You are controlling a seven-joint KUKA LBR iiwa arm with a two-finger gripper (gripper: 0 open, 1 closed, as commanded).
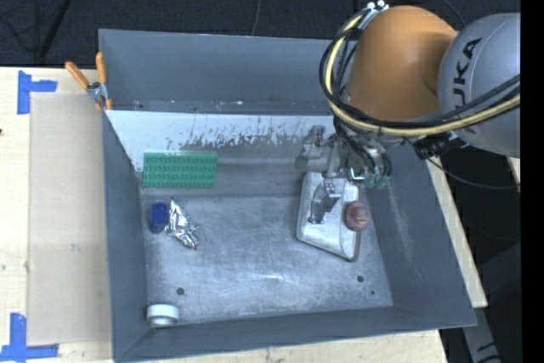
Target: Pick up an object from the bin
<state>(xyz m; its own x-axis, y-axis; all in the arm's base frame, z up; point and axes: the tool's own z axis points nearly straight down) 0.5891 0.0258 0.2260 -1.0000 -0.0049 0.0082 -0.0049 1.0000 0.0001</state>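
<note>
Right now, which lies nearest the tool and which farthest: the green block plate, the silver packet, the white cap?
1. Green block plate, upper left.
2. Silver packet, on the bin's left side.
3. White cap, lower-left corner.

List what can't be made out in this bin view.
- Grey flat piece, camera view: upper end hidden behind the gripper; its kind is unclear.
- Reddish-brown round thing at its right edge: too small to name.
- Blue lump beside the crumpled foil: too small to name.
</note>
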